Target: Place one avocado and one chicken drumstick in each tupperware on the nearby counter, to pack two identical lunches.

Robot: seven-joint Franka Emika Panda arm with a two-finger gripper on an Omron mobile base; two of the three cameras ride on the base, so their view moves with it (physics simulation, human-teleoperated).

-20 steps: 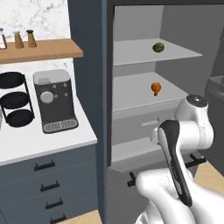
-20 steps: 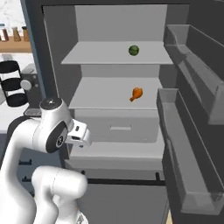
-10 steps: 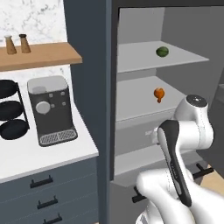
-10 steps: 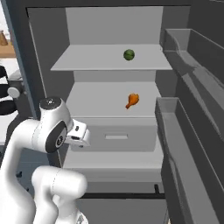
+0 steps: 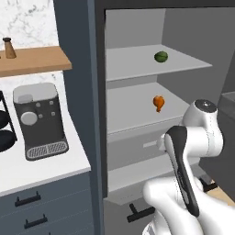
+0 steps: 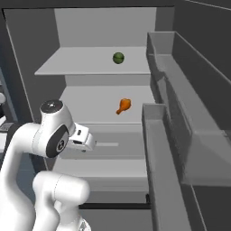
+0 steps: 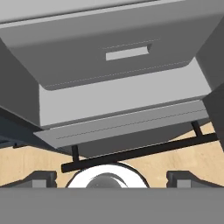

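Fridge shelves (image 5: 137, 64) look like smooth matt grey plastic — same for the drawer (image 7: 113, 65). Wall shelf (image 5: 32, 62) is plain wood, the bench (image 5: 41, 167) flat white (no shine). Coffee machine (image 5: 39, 121) reads as black plastic with silvery panels. Avocado (image 5: 161, 57) dull green, drumstick (image 5: 158, 103) matt orange — floor (image 7: 26, 162) pale wood.

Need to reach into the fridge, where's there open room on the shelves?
Upper shelf: bare left of the avocado. Middle shelf: bare left of the drumstick. Tight on the right, where the door bins crowd in. The open gripper holds nothing.

Avocado (image 5: 160, 57) above drumstick (image 5: 158, 103), shelved.
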